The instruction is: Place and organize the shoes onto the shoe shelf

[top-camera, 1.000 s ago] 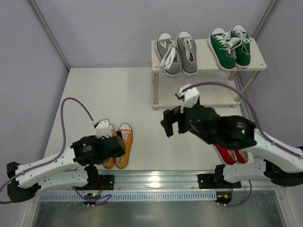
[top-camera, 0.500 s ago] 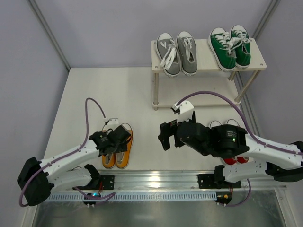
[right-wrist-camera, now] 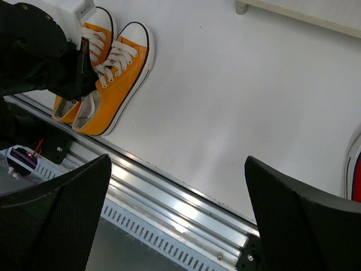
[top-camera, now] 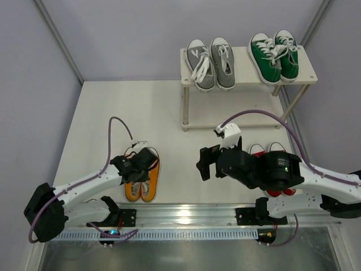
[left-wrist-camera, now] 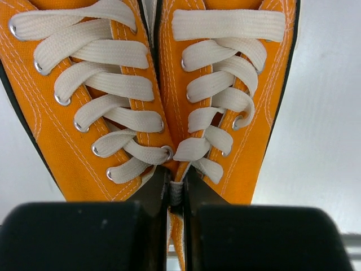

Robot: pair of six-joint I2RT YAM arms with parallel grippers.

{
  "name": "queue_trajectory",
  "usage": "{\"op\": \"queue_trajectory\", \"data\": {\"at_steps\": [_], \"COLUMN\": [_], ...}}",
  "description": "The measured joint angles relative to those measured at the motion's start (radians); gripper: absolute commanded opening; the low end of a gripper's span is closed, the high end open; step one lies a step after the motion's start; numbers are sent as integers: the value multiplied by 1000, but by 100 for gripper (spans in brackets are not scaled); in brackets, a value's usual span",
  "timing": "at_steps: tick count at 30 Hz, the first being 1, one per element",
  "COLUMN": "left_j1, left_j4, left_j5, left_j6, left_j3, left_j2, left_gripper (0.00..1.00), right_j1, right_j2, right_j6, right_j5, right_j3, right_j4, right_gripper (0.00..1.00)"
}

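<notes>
From above, you see the shoe shelf (top-camera: 246, 53) standing at the far right of the table (top-camera: 113, 113); its top board carries a grey pair (top-camera: 210, 63) on the left and a green pair (top-camera: 274, 55) on the right, each pair side by side with toes away from you. The orange shoes (top-camera: 150, 185) lie on the table near the left arm's base, well apart from the shelf; your left gripper (top-camera: 141, 165) sits low on top of them. Your right gripper (top-camera: 205, 164) hangs over bare table between the orange pair and the red shoes (top-camera: 265, 149), which lie mostly hidden under the right arm, only white toes and a strip of red showing.

In the left wrist view, the orange shoes (left-wrist-camera: 225, 84) fill the frame, touching along their inner sides, white laces crossed; the left gripper (left-wrist-camera: 176, 195) is pinched narrow, its black fingers (left-wrist-camera: 151, 195) squeezing the two inner edges where the shoes meet.

In the right wrist view, the right gripper (right-wrist-camera: 177, 169) stands wide with nothing between its fingers (right-wrist-camera: 56, 220); below it lie the table and the aluminium rail (right-wrist-camera: 169, 197). At upper left you see the orange shoes (right-wrist-camera: 121, 76) with the left gripper (right-wrist-camera: 79, 76) on them; a shelf post (right-wrist-camera: 242, 7) shows at the top edge and a sliver of red shoe (right-wrist-camera: 355, 175) at the right edge.
</notes>
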Motion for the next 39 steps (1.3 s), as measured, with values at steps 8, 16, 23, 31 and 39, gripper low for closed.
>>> {"op": "queue_trajectory", "data": {"at_steps": [8, 16, 23, 31, 39], "left_j1": [-31, -144, -297, -322, -337], "left_j4": [3, 166, 283, 340, 420], "left_j5": [180, 203, 216, 172, 154], "left_j6": [-182, -334, -404, -403, -388], "left_j3": [86, 240, 261, 411, 466], "left_j2": [-80, 117, 370, 498, 536], "left_gripper": [0, 0, 0, 0, 20], "right_j1": [0, 0, 0, 0, 0], "right_j2": [-66, -130, -171, -201, -217], "right_j6": [79, 173, 255, 333, 354], "right_j5": [47, 65, 74, 84, 79], "right_j3": [-31, -105, -177, -222, -257], "right_j4": [-93, -172, -222, -265, -271], "right_gripper": [100, 100, 100, 100, 100]}}
